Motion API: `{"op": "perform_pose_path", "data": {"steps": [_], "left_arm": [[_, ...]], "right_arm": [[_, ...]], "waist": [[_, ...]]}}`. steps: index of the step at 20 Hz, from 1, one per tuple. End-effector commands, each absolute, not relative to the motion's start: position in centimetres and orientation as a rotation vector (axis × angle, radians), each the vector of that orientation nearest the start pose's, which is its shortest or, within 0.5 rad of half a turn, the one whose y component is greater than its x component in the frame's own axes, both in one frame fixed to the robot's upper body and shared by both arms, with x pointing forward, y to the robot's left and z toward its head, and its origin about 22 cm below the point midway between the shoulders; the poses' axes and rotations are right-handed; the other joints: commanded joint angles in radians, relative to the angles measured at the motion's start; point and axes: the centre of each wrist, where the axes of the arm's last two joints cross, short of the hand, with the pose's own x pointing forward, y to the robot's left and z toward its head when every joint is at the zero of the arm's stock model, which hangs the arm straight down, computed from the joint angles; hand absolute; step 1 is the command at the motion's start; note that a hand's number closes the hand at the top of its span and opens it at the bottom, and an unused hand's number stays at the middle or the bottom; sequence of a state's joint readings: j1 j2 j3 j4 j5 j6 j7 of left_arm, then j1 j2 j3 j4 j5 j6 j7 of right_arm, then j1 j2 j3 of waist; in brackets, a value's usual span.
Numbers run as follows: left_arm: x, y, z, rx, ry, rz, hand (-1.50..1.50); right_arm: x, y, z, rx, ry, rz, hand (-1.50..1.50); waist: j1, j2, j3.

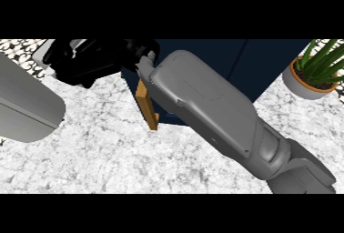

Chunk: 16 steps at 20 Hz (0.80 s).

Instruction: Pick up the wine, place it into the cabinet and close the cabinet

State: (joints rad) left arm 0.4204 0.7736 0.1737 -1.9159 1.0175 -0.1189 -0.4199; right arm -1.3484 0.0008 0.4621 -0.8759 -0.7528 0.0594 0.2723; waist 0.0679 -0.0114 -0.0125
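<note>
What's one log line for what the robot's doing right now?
right hand: at top of cabinet door edge | door: open | wine: not visible

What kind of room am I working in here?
Most likely a kitchen: a white marbled countertop, a dark blue cabinet with a wooden door edge standing on it, and a potted plant at the right.

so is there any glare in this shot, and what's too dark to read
Head view: no glare on the marble counter; also in the head view, the navy cabinet is near black, no detail showing, and the right forearm covers much of it.
</note>
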Motion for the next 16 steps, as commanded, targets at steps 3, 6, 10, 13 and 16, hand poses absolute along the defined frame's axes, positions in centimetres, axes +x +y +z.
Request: {"op": "perform_pose_path", "data": {"steps": [3,6,10,13,16], "left_arm": [[15.3,39.2,11.2,-0.217,-1.973,0.129,-1.50],[15.8,37.9,11.8,-0.291,-1.979,0.133,-1.50],[16.0,37.8,12.0,-0.297,-1.978,0.144,-1.50],[16.1,36.7,12.2,-0.341,-1.956,0.129,-1.50],[16.3,35.6,12.0,-0.367,-1.941,0.139,-1.50]], "right_arm": [[42.6,-3.7,20.6,0.572,-1.497,0.565,1.50],[42.8,-4.1,20.4,0.583,-1.505,0.544,1.50],[43.4,-5.7,20.2,0.561,-1.545,0.472,1.50],[43.5,-5.9,20.6,0.576,-1.562,0.461,1.50],[43.3,-5.2,20.1,0.600,-1.544,0.492,1.50]], "waist": [[-0.025,0.037,0.011],[-0.036,0.038,0.012],[-0.056,0.040,0.012],[-0.059,0.043,0.012],[-0.076,0.047,0.012]]}}
